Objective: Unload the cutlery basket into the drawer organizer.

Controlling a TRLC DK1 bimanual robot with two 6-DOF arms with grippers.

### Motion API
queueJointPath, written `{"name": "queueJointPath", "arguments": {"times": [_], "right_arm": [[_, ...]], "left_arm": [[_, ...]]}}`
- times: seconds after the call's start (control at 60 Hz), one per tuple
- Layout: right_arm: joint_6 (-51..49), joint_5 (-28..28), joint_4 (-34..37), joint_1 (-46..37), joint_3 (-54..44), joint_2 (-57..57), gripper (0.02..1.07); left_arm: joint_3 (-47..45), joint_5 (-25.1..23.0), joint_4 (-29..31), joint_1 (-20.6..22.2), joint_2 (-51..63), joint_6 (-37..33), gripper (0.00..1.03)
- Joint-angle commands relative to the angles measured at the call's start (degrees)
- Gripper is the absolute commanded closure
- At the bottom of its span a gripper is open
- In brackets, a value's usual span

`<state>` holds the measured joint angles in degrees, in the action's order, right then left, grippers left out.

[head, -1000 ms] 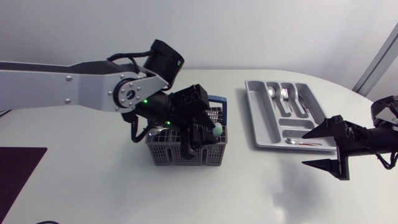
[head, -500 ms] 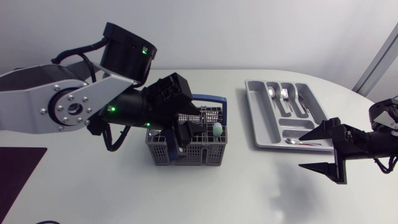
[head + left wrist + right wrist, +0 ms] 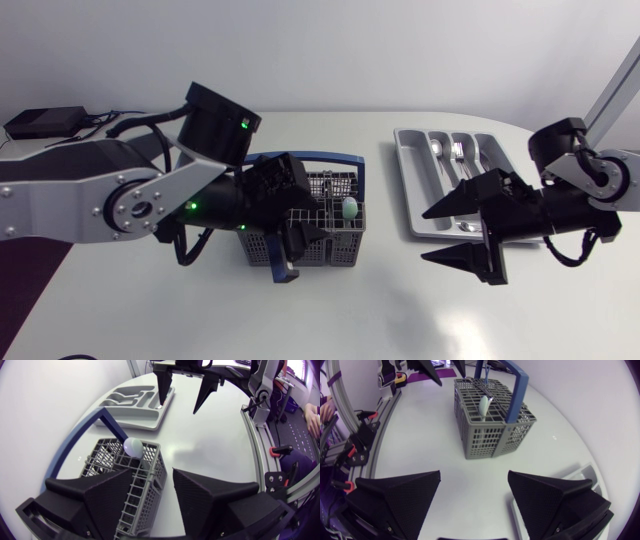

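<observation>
Your left end effector [image 3: 298, 252] has its fingers apart, straddling the front wall of the grey basket [image 3: 335, 247] near the middle of the table [image 3: 380, 310]. The basket has a blue handle [image 3: 338, 157] and holds an upright, pale green-tipped utensil [image 3: 349, 209]. Your right end effector [image 3: 426, 237] is spread wide, fingertips toward the basket, at the front of the grey organizer [image 3: 413, 178]. Spoons [image 3: 437, 150] lie in the organizer.
</observation>
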<state>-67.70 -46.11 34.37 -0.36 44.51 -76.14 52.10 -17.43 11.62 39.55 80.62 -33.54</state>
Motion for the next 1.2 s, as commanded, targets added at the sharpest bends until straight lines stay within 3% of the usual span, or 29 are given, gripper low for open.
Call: {"name": "queueJointPath", "arguments": {"times": [0.0, 0.15, 0.417, 0.533, 0.6, 0.75, 0.883, 1.183], "right_arm": [[8.5, -0.2, -0.6, 4.1, 2.4, -0.4, 0.12], [16.1, -1.7, -1.2, 9.6, 5.8, -3.6, 0.15], [25.6, -3.6, -6.0, 12.8, 8.3, -7.7, 0.40], [30.1, -3.5, -13.3, 13.9, 5.7, -7.2, 0.57], [32.3, -2.5, -18.5, 15.3, 3.4, -6.7, 0.62], [34.3, 0.2, -24.5, 18.0, 1.0, -7.2, 0.63], [33.7, 0.2, -25.5, 18.3, 0.8, -8.6, 0.69], [33.5, 1.2, -30.1, 17.7, -2.0, -8.5, 0.70]], "left_arm": [[-2.9, 0.1, -1.5, -0.1, -1.3, -1.7, 0.38], [-5.3, 0.1, -3.7, -0.4, -3.0, -1.9, 0.38], [-7.6, 0.2, -6.2, -1.0, -3.5, -2.3, 0.38], [-8.8, 0.2, -7.3, -1.3, -4.0, -2.5, 0.38], [-9.2, 0.2, -7.7, -1.6, -4.1, -2.7, 0.38], [-10.6, 0.2, -9.8, -2.6, -4.1, -2.9, 0.38], [-11.3, 0.2, -10.7, -3.5, -4.2, -3.0, 0.38], [-12.5, 0.1, -11.5, -4.1, -5.6, -3.5, 0.38]]}}
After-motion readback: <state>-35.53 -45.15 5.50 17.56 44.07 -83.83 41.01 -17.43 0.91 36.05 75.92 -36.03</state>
